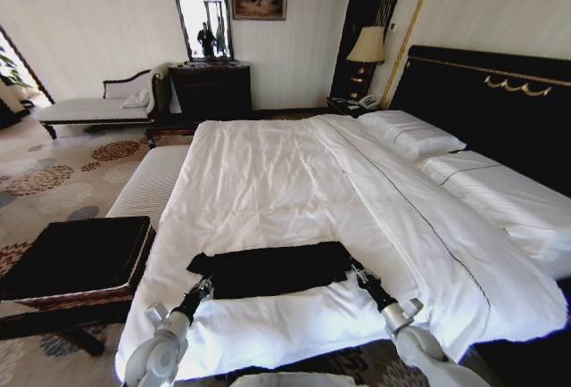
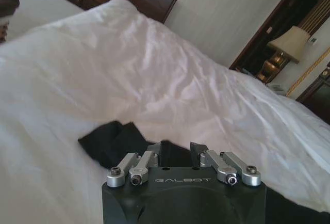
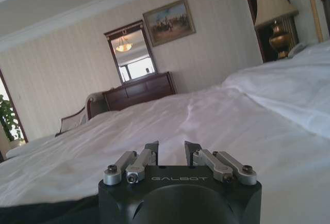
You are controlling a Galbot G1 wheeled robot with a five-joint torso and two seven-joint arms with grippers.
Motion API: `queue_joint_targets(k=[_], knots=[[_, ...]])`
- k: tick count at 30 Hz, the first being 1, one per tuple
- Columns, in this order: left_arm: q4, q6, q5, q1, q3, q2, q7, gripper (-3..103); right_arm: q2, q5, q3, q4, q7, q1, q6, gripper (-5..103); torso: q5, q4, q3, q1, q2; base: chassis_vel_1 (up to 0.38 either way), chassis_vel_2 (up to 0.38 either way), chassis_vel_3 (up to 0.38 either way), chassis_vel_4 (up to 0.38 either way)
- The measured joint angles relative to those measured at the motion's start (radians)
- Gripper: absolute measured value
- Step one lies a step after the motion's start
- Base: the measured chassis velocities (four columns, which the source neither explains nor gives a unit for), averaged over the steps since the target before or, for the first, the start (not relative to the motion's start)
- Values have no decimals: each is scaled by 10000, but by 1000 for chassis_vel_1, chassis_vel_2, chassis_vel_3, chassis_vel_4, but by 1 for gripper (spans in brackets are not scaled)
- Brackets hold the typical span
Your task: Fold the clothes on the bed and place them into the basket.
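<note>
Head view: left tool (image 1: 202, 287) and right tool (image 1: 359, 275) flank the folded T-shirt (image 1: 268, 268), jaws narrowly parted, empty; uneven pinches could unravel its fold.

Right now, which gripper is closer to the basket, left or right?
Left. The left gripper sits at the shirt's end nearest the basket beside the bed. The right gripper is at the shirt's far end.

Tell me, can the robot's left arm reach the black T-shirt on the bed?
Probably yes. The left gripper sits right at the black T-shirt's corner on the white duvet, with nothing between.
</note>
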Motion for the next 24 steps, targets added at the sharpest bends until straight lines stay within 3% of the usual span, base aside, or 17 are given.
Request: queue_joint_targets(k=[2,5,7,9,11,12,17,24], knots=[[-458,-14,-193,100,-379,-17,-20,39,-12,-14,367,315,123,-92,124,34,-1,0,-1,-1,0,0,0,0,0],[-787,55,-591,-465,-805,-11,-457,55,28,41,594,568,654,293,199,51,0,-1,-2,-2,2,0,0,0,0],[-322,189,-450,-1300,-361,-75,-931,60,183,53,54,293,1145,950,-78,56,-1,-2,-1,-1,1,0,0,0,0],[-147,240,-279,-1501,-124,-134,-1019,66,241,19,-174,188,1357,1140,-221,61,1,-3,0,0,0,0,0,0,0],[585,285,1068,-2067,1054,-402,-1097,77,419,-534,-1348,-92,2376,1911,-1053,73,0,-2,2,4,-2,0,0,0,0],[585,285,1068,-2067,1054,-402,-1097,77,419,-534,-1348,-92,2376,1911,-1053,73,0,-2,2,4,-2,0,0,0,0],[1477,84,3457,-1966,2668,-422,-1016,97,316,-3025,-3252,-553,3708,2892,-2194,94,-1,3,1,0,-1,0,0,0,0],[2105,-120,4717,-1458,3102,-475,-1188,100,106,-3882,-3960,-803,4532,2828,-2641,100,0,-3,-2,0,0,0,0,0,0]])
